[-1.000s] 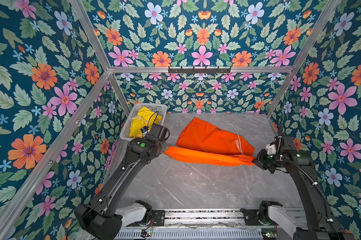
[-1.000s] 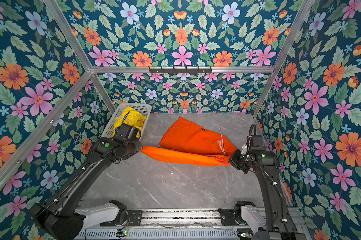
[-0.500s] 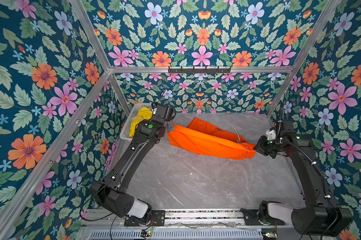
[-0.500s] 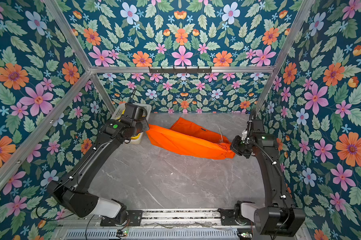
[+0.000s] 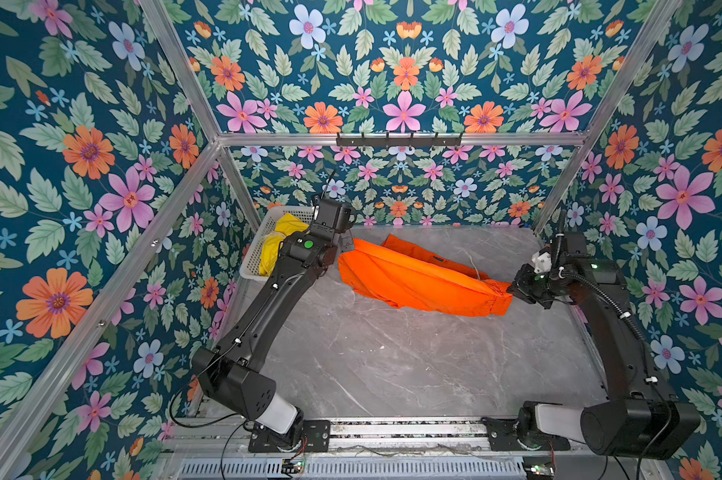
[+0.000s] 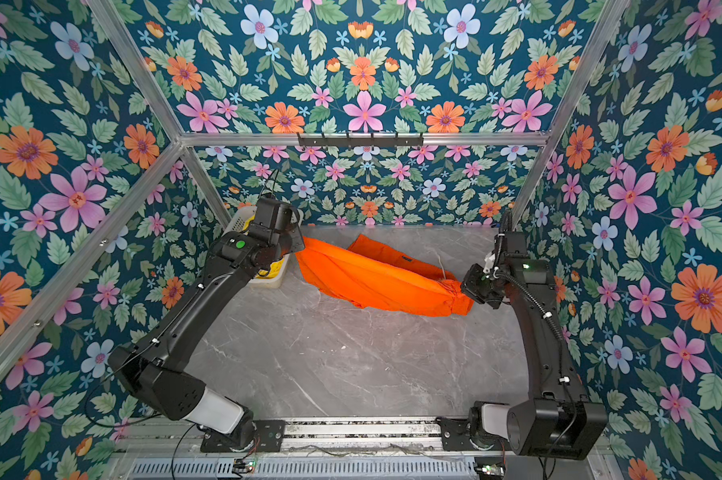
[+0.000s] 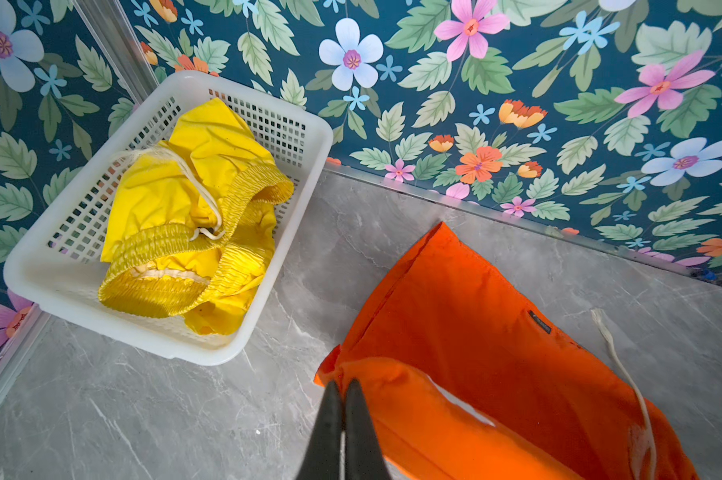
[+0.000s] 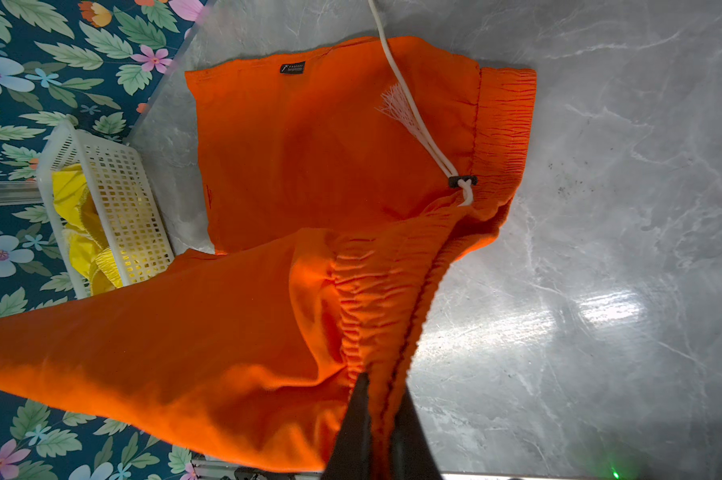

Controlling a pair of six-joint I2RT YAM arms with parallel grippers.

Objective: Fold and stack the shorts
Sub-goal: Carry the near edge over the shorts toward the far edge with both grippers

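Since a second ago both arms had hauled the front half of the orange shorts (image 5: pixel 417 282) up and backward over the marble table (image 5: pixel 371 365); left gripper (image 7: pixel 342 388) clamped the leg hem, right gripper (image 8: pixel 382 399) the waistband; yellow shorts (image 7: pixel 184 208) sat in the white basket (image 7: pixel 51 286), back-left.

The left arm (image 5: pixel 263 307) and right arm (image 5: pixel 612 332) are matte black with blocky joints, a whitish sleeve (image 5: pixel 278 411) by each base, a green light (image 5: pixel 308 244), black cables (image 5: pixel 600 291) clipped outside, and the left gripper (image 7: pixel 342 384) and right gripper (image 8: pixel 386 390) taper to slim black fingers (image 7: pixel 328 424).
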